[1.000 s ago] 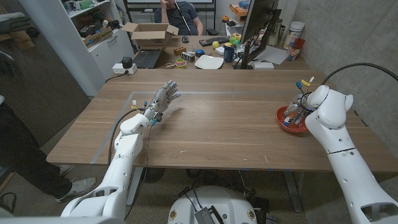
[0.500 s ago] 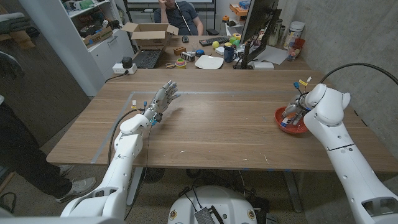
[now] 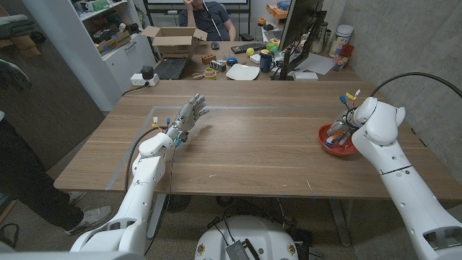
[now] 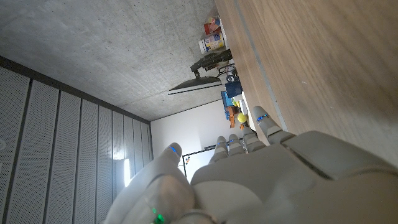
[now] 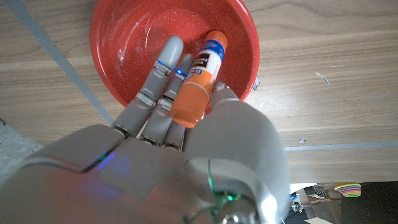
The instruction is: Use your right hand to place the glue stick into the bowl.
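Holding the glue stick [image 5: 198,79] over the red bowl [image 5: 118,37], right hand [image 5: 186,134] with thumb and fingers closed around the orange tube, blue-and-white end pointing down into the basin. Seen from the head camera, same right hand [image 3: 345,127] poised at the bowl [image 3: 326,133], glue stick a small blur among the fingers there, too small to tell apart. Shifted only slightly against a second ago: forearm and wrist drawn a little toward the table's middle and the hand sunk a touch lower over the bowl; bowl itself nudged slightly left. Not yet released, tube clamped in the hand rather than lying on the bowl's floor.

Raised above the wooden table [image 3: 253,144], left hand [image 3: 191,113] with fingers spread and nothing in them, same pose as in the earlier frames; from its own wrist camera, left hand [image 4: 249,168] with fingertips fanned apart toward the far clutter.

Sitting near the table's right edge, bowl close to the concrete wall, little room on that side. Stretching wide between the two hands, bare wood. Crowded along the far edge: a monitor [image 3: 299,32], a white plate [image 3: 242,71], a cardboard box [image 3: 173,37], a person [image 3: 209,16] seated beyond.
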Action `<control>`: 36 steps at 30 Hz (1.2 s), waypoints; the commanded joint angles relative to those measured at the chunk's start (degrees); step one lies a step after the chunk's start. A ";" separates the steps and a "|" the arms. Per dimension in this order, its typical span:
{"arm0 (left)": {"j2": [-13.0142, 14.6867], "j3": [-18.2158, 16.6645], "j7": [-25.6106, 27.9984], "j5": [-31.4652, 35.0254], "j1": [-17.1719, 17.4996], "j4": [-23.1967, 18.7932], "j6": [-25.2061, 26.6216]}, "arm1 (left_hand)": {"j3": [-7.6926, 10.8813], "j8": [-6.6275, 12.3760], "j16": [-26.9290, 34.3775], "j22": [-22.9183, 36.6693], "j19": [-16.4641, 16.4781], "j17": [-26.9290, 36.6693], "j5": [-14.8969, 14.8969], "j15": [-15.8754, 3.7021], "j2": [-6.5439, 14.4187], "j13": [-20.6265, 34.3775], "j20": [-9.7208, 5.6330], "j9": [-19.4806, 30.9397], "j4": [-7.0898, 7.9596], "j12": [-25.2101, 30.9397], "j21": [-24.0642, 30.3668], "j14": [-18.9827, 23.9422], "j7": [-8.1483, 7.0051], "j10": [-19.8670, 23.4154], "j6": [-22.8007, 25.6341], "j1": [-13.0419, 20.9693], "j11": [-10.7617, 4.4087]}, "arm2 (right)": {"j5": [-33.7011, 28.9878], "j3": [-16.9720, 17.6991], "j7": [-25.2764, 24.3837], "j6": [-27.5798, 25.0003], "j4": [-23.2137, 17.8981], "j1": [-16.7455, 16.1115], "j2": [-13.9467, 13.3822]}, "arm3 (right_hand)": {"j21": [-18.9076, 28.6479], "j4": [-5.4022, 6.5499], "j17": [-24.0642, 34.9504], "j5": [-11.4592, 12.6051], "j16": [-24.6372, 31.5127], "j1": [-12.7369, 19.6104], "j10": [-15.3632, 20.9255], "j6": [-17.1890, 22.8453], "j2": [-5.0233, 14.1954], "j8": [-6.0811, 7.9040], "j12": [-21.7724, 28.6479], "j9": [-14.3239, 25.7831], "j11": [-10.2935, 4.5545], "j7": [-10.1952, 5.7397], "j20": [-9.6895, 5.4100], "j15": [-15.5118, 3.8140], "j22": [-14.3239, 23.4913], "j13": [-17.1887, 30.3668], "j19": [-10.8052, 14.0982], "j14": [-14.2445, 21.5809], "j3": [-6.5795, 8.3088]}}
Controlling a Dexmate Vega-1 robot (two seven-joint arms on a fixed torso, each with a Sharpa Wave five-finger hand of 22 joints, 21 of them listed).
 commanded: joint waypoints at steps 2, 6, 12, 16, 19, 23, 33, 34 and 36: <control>0.20 -0.21 0.04 -0.29 0.33 -0.44 0.17 | -0.38 0.38 -0.14 0.19 0.37 0.17 0.35 -0.04 0.62 0.26 0.08 0.15 -0.03 0.31 -0.06 -0.50 0.10 -0.46 0.45 -0.66 -0.11 | 0.22 -2.20 2.03 -1.21 0.80 1.39 -2.01 | -0.71 0.49 -0.27 0.92 -0.23 -1.38 -3.65 -4.39 -0.48 -0.91 -1.45 0.16 -0.93 -0.32 -7.73 -3.70 -0.01 0.02 -1.13 -3.15 -1.36; 0.27 -0.23 -0.10 -0.36 0.23 -0.31 0.23 | -0.39 0.40 -0.15 0.19 0.37 0.17 0.36 -0.02 0.62 0.26 0.11 0.15 -0.04 0.28 -0.12 -0.52 0.09 -0.52 0.55 -0.66 -0.17 | 0.36 -2.54 2.02 -1.37 0.93 1.59 -2.31 | -0.86 0.88 -0.31 1.12 -0.16 -2.11 -4.76 -5.91 -0.90 -0.97 -1.72 0.27 -1.19 -0.62 -7.65 -3.61 0.01 0.09 -1.47 -4.06 -2.12; 0.35 -0.24 -0.27 -0.33 -0.08 0.29 -0.06 | -0.41 0.45 -0.15 0.20 0.43 0.17 0.37 -0.01 0.62 0.26 0.11 0.15 -0.05 0.29 -0.18 -0.50 0.11 -0.48 0.77 -0.65 -0.12 | 0.90 -2.59 1.66 -1.54 0.81 1.69 -2.58 | -0.90 1.78 -0.29 1.46 0.11 -3.91 -6.31 -7.79 -2.04 -0.87 -1.99 0.42 -1.45 -0.91 -7.61 -3.64 0.06 0.19 -1.74 -4.98 -3.85; 0.29 -0.33 -0.19 -0.30 -0.27 0.63 -0.22 | -0.42 0.48 -0.16 0.20 0.45 0.16 0.38 -0.02 0.62 0.26 0.10 0.15 -0.05 0.30 -0.23 -0.50 0.15 -0.46 0.91 -0.65 -0.06 | 1.11 -2.78 1.06 -1.30 0.64 1.68 -2.80 | -0.90 2.20 -0.30 1.66 0.09 -4.88 -7.12 -8.76 -2.86 -0.83 -2.13 0.49 -1.55 -0.89 -7.45 -3.56 0.05 0.24 -1.74 -5.70 -4.85; 0.31 -0.32 -0.29 -0.24 -0.39 0.84 -0.23 | -0.43 0.51 -0.15 0.20 0.49 0.16 0.38 -0.02 0.62 0.26 0.11 0.15 -0.05 0.30 -0.25 -0.48 0.13 -0.46 1.03 -0.65 0.14 | 1.34 -2.70 0.05 -1.20 0.31 1.40 -2.73 | -0.90 2.53 -0.29 1.77 0.08 -5.58 -7.44 -8.91 -3.33 -0.66 -2.14 0.51 -1.56 -0.83 -7.40 -3.51 0.02 0.26 -1.71 -6.14 -5.49; 0.23 -0.31 -0.35 -0.17 -0.56 1.25 -0.33 | -0.44 0.53 -0.16 0.20 0.48 0.16 0.39 -0.03 0.62 0.26 0.11 0.15 -0.05 0.28 -0.31 -0.49 0.18 -0.52 1.16 -0.64 -0.04 | 0.73 -3.04 -1.06 -1.08 -0.26 1.13 -2.95 | -1.18 2.94 -0.31 1.97 -0.12 -6.54 -7.86 -9.24 -4.14 -0.52 -2.13 0.53 -1.54 -0.91 -7.34 -3.35 -0.15 0.31 -2.02 -7.31 -6.43; 0.07 -0.34 -0.47 -0.02 -0.89 1.71 -0.51 | -0.47 0.47 -0.16 0.20 0.55 0.16 0.42 -0.02 0.62 0.26 0.11 0.16 -0.07 0.32 -0.42 -0.47 0.19 -0.41 1.17 -0.63 -0.07 | -2.30 -3.31 -3.43 0.07 -2.39 0.23 -3.04 | -1.85 3.78 -0.21 2.51 -0.10 -7.97 -7.26 -8.18 -4.54 0.12 -1.58 0.38 -1.63 -1.18 -7.27 -3.58 -0.43 0.31 -2.60 -9.10 -7.66; 0.03 -0.36 -0.48 -0.05 -0.91 1.75 -0.52 | -0.47 0.48 -0.16 0.20 0.56 0.16 0.42 -0.03 0.62 0.26 0.11 0.16 -0.07 0.31 -0.42 -0.46 0.20 -0.42 1.20 -0.63 -0.11 | -3.07 -3.59 -3.29 0.08 -2.43 0.25 -3.09 | -1.96 3.83 -0.19 2.55 -0.08 -8.07 -7.20 -8.19 -4.62 0.13 -1.53 0.36 -1.62 -1.16 -7.25 -3.60 -0.48 0.32 -2.73 -9.18 -7.77; 0.02 -0.34 -0.57 -0.05 -0.91 1.75 -0.44 | -0.48 0.47 -0.16 0.20 0.59 0.15 0.42 0.03 0.62 0.26 0.10 0.16 -0.07 0.32 -0.44 -0.46 0.23 -0.38 1.22 -0.62 -0.08 | -2.97 -3.16 -3.71 0.54 -2.64 -0.03 -2.66 | -2.29 4.11 -0.15 2.61 -0.01 -8.68 -7.15 -8.18 -5.00 0.15 -1.45 0.32 -1.58 -1.26 -7.05 -3.61 -0.60 0.29 -3.11 -9.44 -8.26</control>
